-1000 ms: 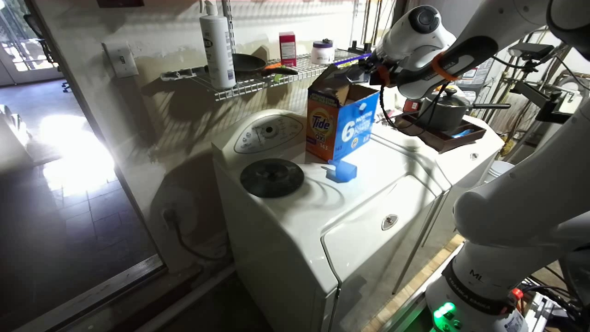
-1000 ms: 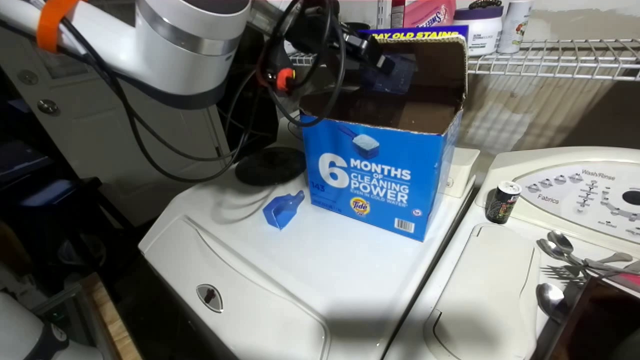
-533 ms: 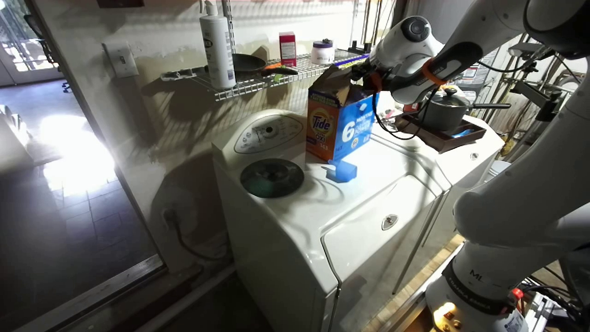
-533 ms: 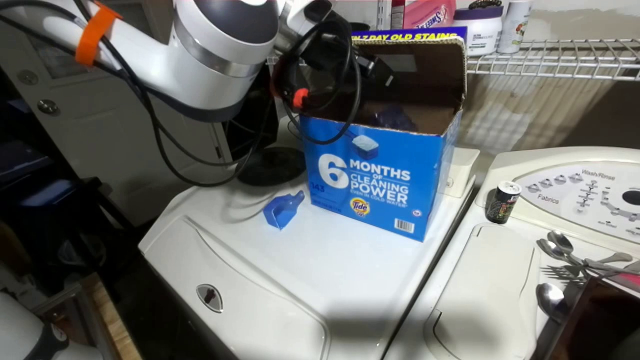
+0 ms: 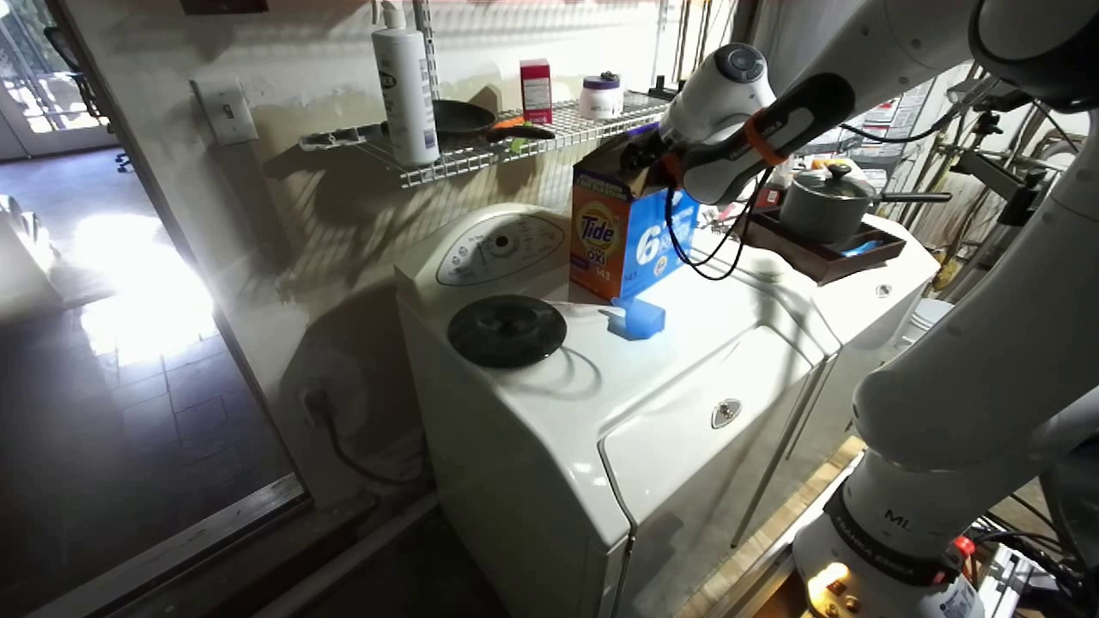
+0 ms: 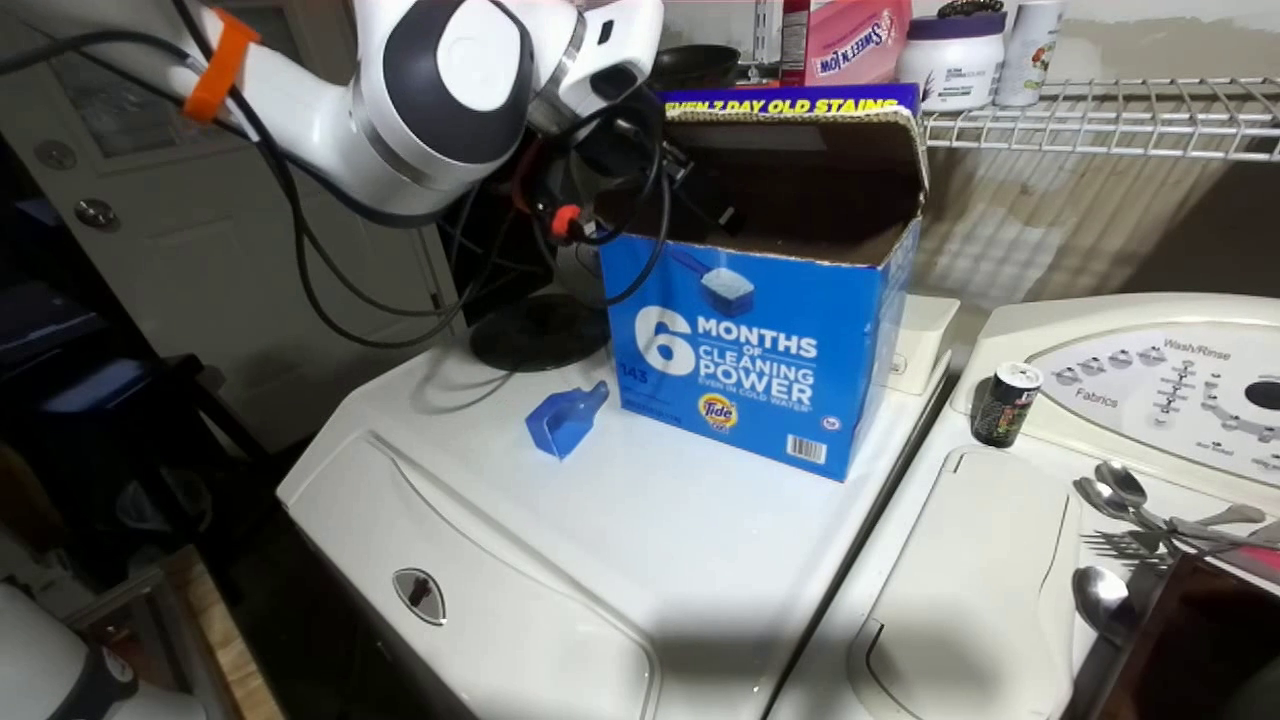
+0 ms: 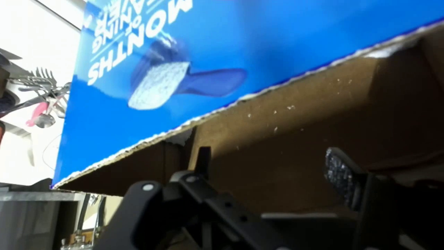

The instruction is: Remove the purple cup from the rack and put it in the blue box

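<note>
Across the lower middle of the frame in an exterior view, the top of a laundry machine, white and glossy. Down the right side in an exterior view, the arm (image 5: 970, 369), bent over toward the top middle. At upper right in an exterior view, the rack (image 6: 1110, 120). At center, upright on the machine and open-topped, the box (image 6: 750, 350). At its mouth, across the lower half of the wrist view, the end effector (image 7: 269, 159), jaws well apart, nothing visible between them; how far down past the rim, cannot tell. Just beside the box, left of center, the scoop (image 6: 565, 418), apparently no part of the job. Last, visible in no view, the cup: not seen on the rack, not in the grasp, most likely down inside the box, with much of the interior dark or hidden. Judged nearly finished, then: removal probably done, release probably done too. Left to do: a check inside for the cup, and a clean withdrawal upward.
</note>
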You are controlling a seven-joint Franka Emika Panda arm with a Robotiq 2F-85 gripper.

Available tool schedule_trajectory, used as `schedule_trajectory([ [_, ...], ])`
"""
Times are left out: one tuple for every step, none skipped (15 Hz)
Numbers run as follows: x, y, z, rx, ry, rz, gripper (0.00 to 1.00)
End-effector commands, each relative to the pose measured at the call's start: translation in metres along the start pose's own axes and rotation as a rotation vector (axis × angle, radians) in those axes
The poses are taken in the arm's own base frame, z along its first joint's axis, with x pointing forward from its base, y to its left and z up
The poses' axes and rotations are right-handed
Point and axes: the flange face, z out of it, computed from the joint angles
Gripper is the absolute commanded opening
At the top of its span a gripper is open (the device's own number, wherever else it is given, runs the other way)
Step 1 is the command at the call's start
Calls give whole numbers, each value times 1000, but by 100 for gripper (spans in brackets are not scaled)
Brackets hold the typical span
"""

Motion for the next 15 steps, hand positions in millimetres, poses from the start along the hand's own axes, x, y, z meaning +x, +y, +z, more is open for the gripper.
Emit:
schedule_trajectory([
  [12,0,-33,-84,-113,-90,100],
  [19,10,-42,-139,-127,-131,100],
  [27,14,-54,-186,-144,-165,100],
  [34,18,-63,-231,-156,-197,100],
  [40,22,-72,-268,-178,-227,100],
  [44,22,-80,-271,-201,-239,100],
  [45,18,-86,-232,-220,-209,100],
  [51,17,-95,-211,-236,-186,100],
  [52,15,-100,-190,-253,-158,100],
  [55,14,-106,-182,-253,-136,100],
  [60,13,-112,-172,-252,-107,100],
  [65,12,-118,-151,-243,-68,100],
  [70,14,-123,-162,-237,-56,100],
  [75,13,-128,-147,-226,-30,100],
  [79,13,-132,-138,-225,-7,100],
])
